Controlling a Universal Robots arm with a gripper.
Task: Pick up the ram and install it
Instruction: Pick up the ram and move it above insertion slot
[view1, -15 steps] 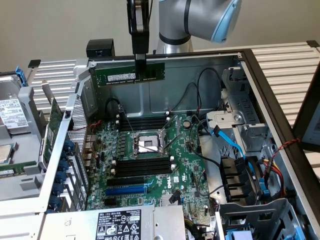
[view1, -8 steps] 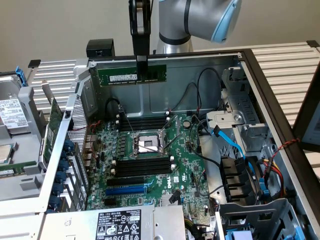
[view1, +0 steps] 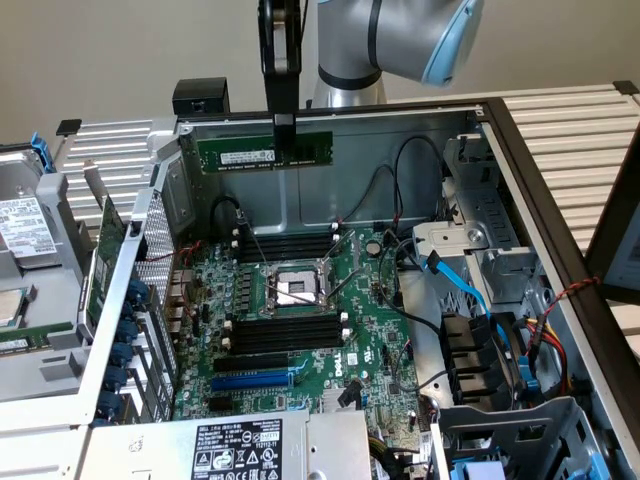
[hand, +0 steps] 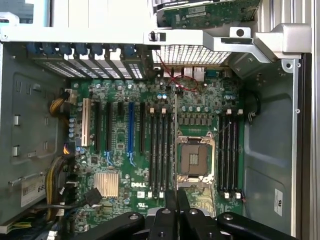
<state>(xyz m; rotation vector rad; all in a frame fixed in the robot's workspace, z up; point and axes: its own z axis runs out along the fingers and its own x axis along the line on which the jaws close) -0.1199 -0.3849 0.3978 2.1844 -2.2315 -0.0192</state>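
The ram (view1: 240, 154) is a long green stick with a white label. It hangs level above the open computer case, near the back wall. My gripper (view1: 284, 128) is shut on it from above, its black fingers pinching the stick right of its middle. Below lie the motherboard's black memory slots (view1: 285, 245), on both sides of the CPU socket (view1: 297, 288). In the wrist view my gripper (hand: 177, 200) looks straight down at the board. The ram shows edge-on as a thin line (hand: 176, 150) between the memory slots (hand: 160, 150) and the CPU socket (hand: 192, 160).
A blue slot (view1: 250, 381) and black expansion slots lie nearer the case front. Black and blue cables (view1: 470, 290) and drive bays crowd the exterior view's right. The power supply (view1: 240, 450) sits at the front. A removed side panel with boards (view1: 30, 260) lies at the exterior view's left.
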